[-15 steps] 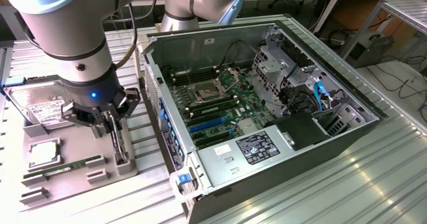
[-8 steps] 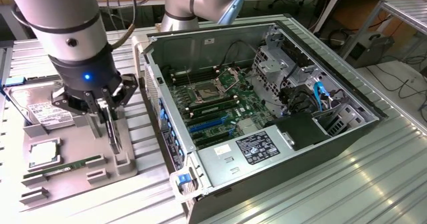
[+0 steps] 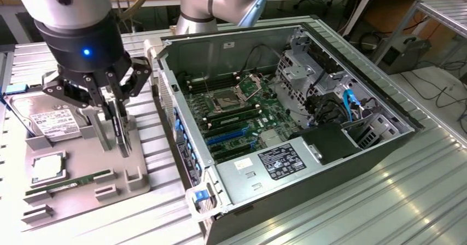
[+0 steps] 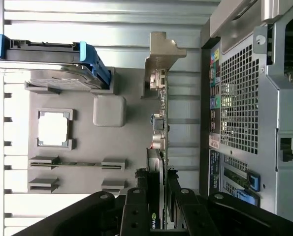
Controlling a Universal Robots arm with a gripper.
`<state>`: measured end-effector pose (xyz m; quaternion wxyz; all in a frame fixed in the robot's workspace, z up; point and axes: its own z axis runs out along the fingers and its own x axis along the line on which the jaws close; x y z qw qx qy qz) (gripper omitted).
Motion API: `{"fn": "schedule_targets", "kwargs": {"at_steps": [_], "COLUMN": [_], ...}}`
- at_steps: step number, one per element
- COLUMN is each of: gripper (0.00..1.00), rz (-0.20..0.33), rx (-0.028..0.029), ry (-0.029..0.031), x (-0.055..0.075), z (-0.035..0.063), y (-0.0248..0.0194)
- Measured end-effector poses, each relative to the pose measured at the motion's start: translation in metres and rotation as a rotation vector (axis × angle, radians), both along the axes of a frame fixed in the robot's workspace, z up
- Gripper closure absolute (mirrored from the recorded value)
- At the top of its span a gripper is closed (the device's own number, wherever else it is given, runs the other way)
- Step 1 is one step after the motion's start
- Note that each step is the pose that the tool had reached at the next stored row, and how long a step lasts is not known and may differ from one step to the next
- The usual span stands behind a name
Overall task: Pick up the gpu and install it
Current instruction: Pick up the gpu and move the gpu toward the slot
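The gpu (image 3: 123,142) is a thin black card held on edge above the grey parts tray (image 3: 84,171) at the exterior view's left. My gripper (image 3: 115,126) holds it from above, a finger on each face, shut on the card. In the wrist view the gpu (image 4: 158,125) runs away from the camera edge-on, with its silvery-beige bracket (image 4: 162,54) at the far end. The black fingers (image 4: 139,201) press against both sides of the near end, where my gripper (image 4: 157,194) holds it. The card's lower edge no longer rests in the tray slot.
The open PC case (image 3: 292,119) lies beside the tray, motherboard up, with blue expansion slots (image 3: 226,136). On the tray sit a silver hard drive (image 3: 51,119), a CPU (image 3: 47,168) and a green memory stick (image 3: 69,182). The case's perforated rear panel (image 4: 244,108) is close to the card.
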<state>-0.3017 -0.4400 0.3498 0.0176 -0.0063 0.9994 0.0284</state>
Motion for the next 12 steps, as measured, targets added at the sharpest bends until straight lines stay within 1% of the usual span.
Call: {"fn": "schedule_targets", "kwargs": {"at_steps": [4,6,8,11,12], "gripper": [0.74,0.74,0.74,0.74,0.74], "rz": [0.001,0.001,0.001,0.001,0.001], "rx": [0.0007,0.0017,0.0026,0.0047,0.0058], "ry": [0.0,0.0002,0.0005,0.0012,0.0017], "x": [0.005,0.011,0.016,0.029,0.036], "z": [0.0193,0.0331,0.0428,0.0599,0.0679], "y": [-0.0059,-0.0101,-0.0132,-0.019,-0.0217]}}
